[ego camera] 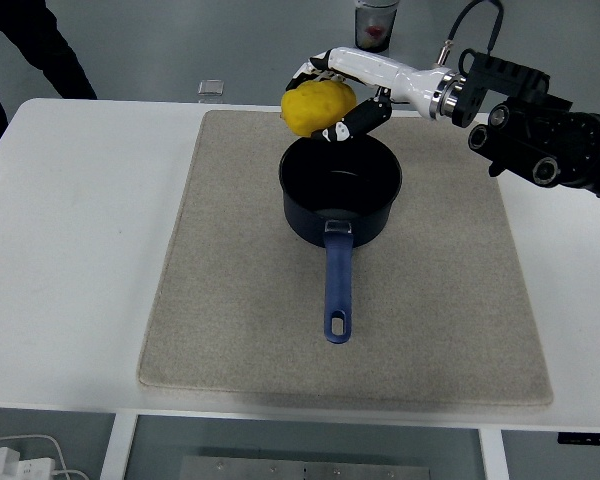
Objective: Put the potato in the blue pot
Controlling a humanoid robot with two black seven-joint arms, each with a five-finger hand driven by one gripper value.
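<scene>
right hand (332, 90) fingers curled around yellow potato (316, 107) above blue pot (340, 186); no readable writing.

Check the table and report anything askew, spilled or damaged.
Nothing stands out. The blue pot sits upright on the beige mat, which lies flat on the white table. The right hand holds the yellow potato above the pot's far rim. No spills or damage are visible.

I see a bright yellow potato (318, 106) in a white hand (342, 92) with black fingertips. The pot (341, 187) is dark navy with a lighter blue handle, on a beige mat (230, 300) over the white table (70, 250).
</scene>
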